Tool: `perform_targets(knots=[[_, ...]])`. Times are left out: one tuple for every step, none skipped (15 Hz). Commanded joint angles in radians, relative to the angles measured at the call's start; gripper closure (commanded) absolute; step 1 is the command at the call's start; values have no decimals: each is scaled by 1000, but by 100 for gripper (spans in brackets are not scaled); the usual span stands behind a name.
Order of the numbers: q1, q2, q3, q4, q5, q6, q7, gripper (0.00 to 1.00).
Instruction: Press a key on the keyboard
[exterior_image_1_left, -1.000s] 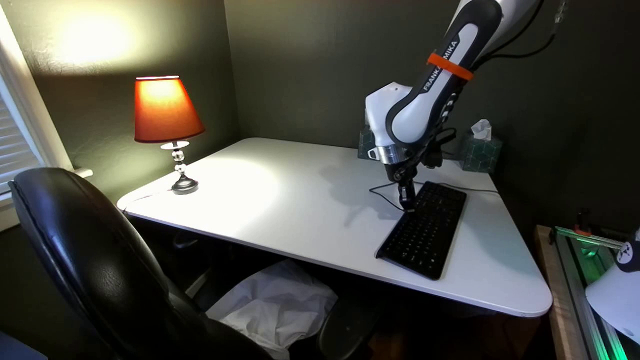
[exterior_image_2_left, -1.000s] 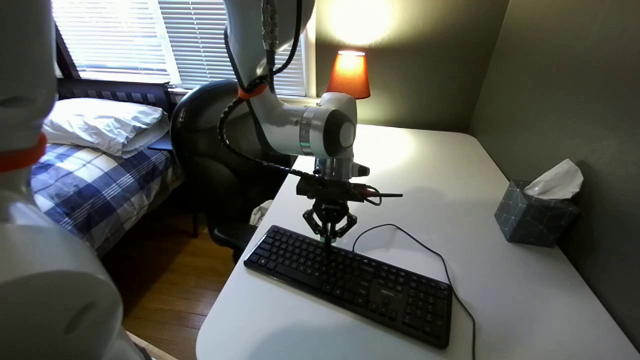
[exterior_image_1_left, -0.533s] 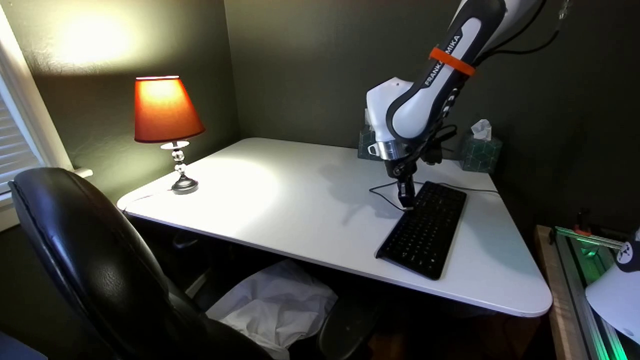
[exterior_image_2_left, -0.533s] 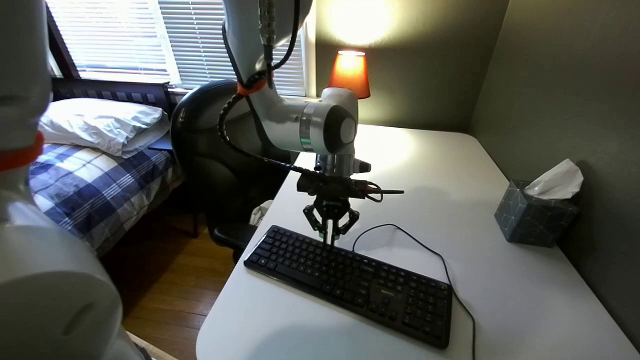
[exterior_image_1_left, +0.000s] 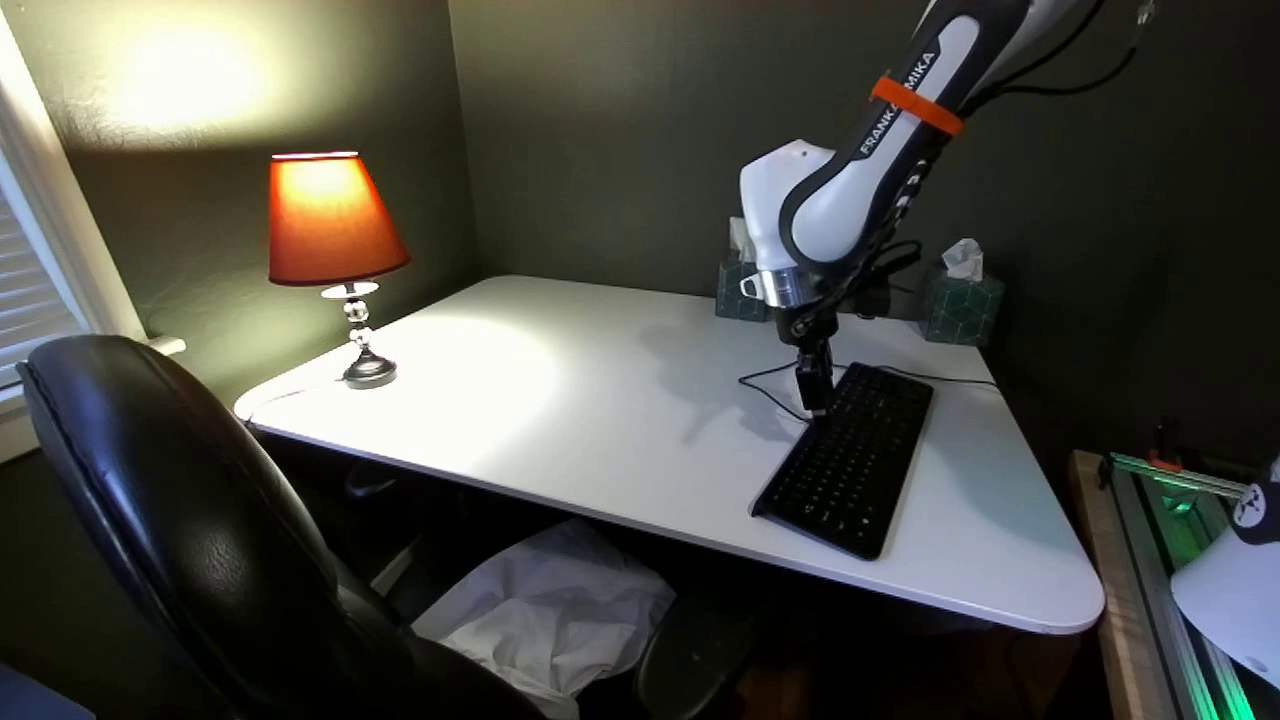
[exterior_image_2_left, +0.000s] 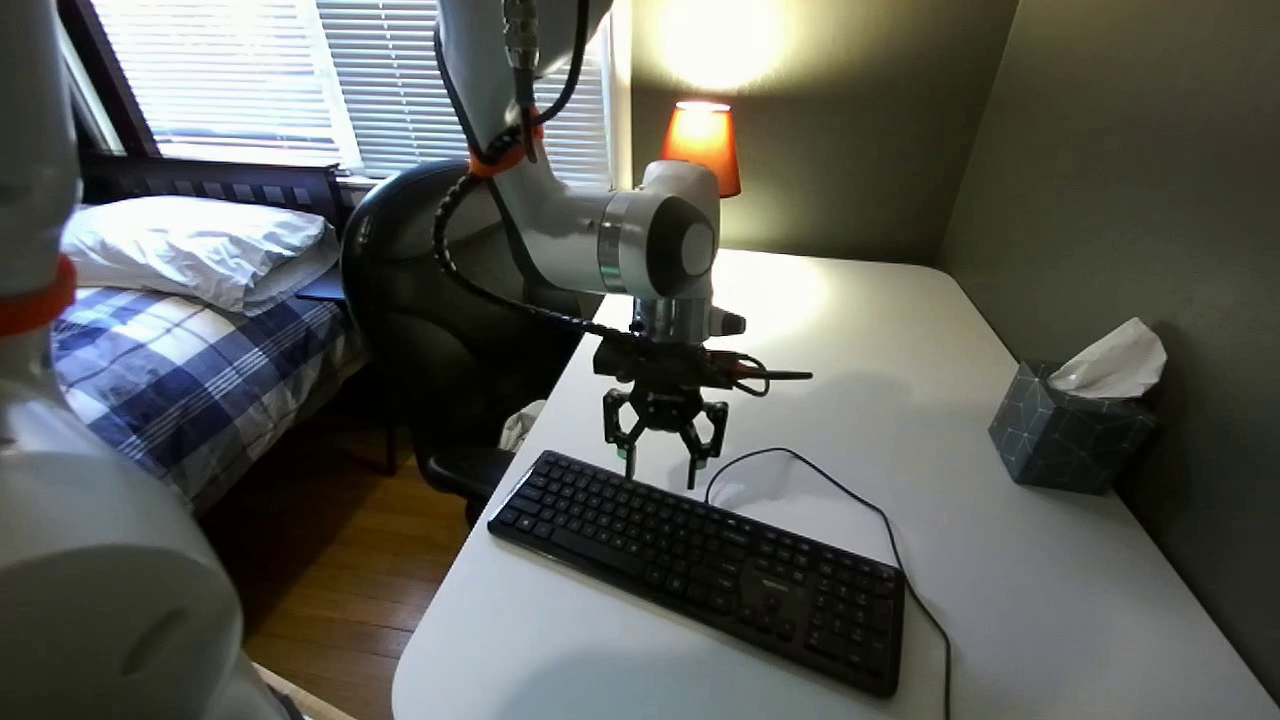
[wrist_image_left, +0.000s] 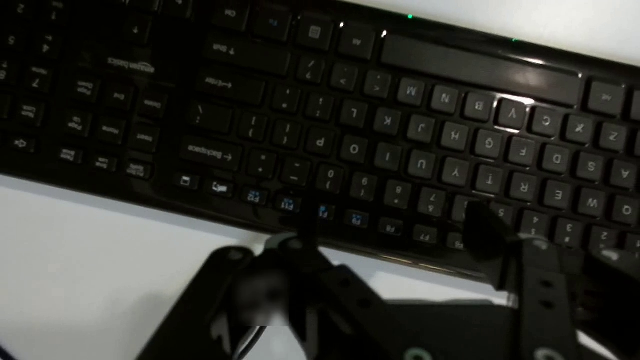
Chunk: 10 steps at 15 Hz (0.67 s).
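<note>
The black keyboard (exterior_image_2_left: 700, 570) lies flat on the white desk, in both exterior views. Its rows of keys fill much of the wrist view, letters upside down, with the space bar (wrist_image_left: 480, 67) near the top. My gripper (exterior_image_2_left: 661, 478) points down over the keyboard's back edge, fingers spread apart with nothing between them. In an exterior view its fingertips seem just above that edge; the exact gap is hard to judge. From the wrist, one dark finger (wrist_image_left: 487, 232) covers part of the number row near the 6 and 5 keys (wrist_image_left: 501, 212).
A thin black cable (exterior_image_2_left: 850, 490) curves over the desk (exterior_image_2_left: 1010, 590) behind the keyboard. A tissue box (exterior_image_2_left: 1070, 430) stands near the wall, and another tissue box (exterior_image_1_left: 742, 290) is partly behind the arm. A lit red lamp (exterior_image_1_left: 335, 220) and a black chair (exterior_image_1_left: 180, 480) are farther off.
The fingers have gone from together to wide apart. The arm and gripper have risen a little off the keyboard, which has stayed in place.
</note>
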Motion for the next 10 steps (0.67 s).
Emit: perform_targets(knots=[[-4, -62, 1, -59, 16, 16, 0, 0], [-3, -72, 1, -65, 18, 14, 5, 0], [-3, -84, 2, -75, 22, 17, 4, 0], [-3, -96, 2, -82, 30, 13, 6, 0], [-3, -108, 2, -91, 37, 13, 6, 0], [-3, -118, 2, -97, 44, 11, 6, 0], [-4, -130, 2, -105, 52, 11, 5, 0], [-4, -140, 1, -112, 61, 9, 4, 0], [-3, -151, 0, -120, 69, 8, 8, 0], [-3, -161, 0, -127, 78, 4, 6, 0]])
